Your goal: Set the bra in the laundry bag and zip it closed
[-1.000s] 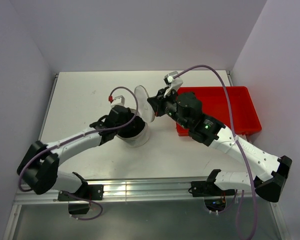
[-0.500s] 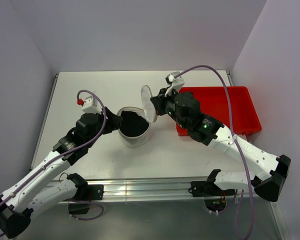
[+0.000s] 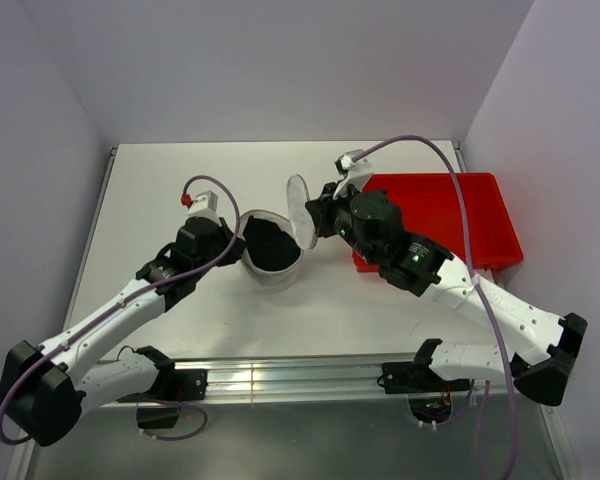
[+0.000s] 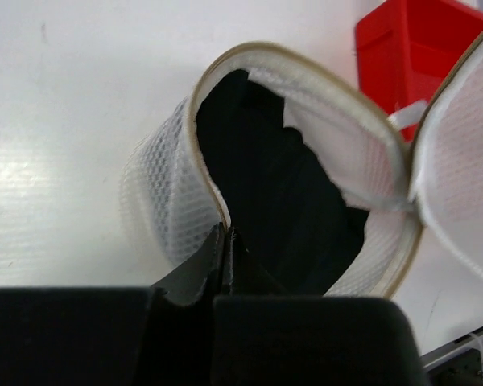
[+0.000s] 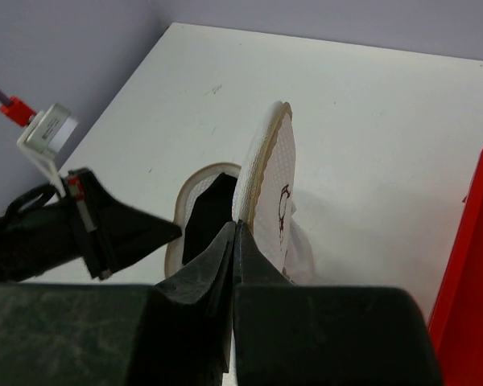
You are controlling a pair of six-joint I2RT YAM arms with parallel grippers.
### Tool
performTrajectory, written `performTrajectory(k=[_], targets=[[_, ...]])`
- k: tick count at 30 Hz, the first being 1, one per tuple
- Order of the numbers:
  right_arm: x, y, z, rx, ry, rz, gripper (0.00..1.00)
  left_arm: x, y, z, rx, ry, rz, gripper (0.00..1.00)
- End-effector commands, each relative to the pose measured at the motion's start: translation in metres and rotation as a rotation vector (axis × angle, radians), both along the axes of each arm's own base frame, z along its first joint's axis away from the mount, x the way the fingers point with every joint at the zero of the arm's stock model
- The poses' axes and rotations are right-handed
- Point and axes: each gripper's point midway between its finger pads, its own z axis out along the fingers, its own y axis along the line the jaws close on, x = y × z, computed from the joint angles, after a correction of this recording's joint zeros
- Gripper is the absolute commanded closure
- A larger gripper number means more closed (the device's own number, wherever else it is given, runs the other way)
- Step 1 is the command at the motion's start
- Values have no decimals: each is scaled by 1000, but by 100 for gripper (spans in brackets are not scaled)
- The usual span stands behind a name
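The laundry bag (image 3: 272, 272), a small white mesh cylinder, stands open at mid-table with the black bra (image 3: 270, 246) stuffed inside. Its round lid (image 3: 298, 209) stands upright at the bag's right side. My left gripper (image 3: 236, 246) is at the bag's left edge. In the left wrist view it (image 4: 225, 232) is shut on the bag's beige rim, with the bra (image 4: 282, 185) just beyond. My right gripper (image 3: 316, 214) holds the lid. In the right wrist view it (image 5: 235, 227) is shut on the lid's (image 5: 278, 185) edge, beside the small black mark.
A red rectangular bin (image 3: 442, 214) sits at the right of the table, close behind the right arm. The left arm's cable loops above the bag's left side. Grey walls close in the table at the back and on both sides.
The left gripper was over the bag's opening, drew back left with its jaws open, then came in again and shut on the left rim. The right gripper kept holding the lid upright.
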Motion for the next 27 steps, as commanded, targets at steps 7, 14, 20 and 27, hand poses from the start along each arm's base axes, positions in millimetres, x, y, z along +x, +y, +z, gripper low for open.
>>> performTrajectory(k=[7,14,20,27], targets=[[-22,62,-25,-131,108,11,100,50,-28,57,-152,-172,-50,100],[5,108,-43,-163,209,66,31,58,-15,30,-197,-158,-31,100],[-1,45,-28,91,185,10,30,59,-12,25,-216,-145,-43,100],[11,-6,-93,317,335,-50,39,53,-11,38,-230,-136,-42,68]])
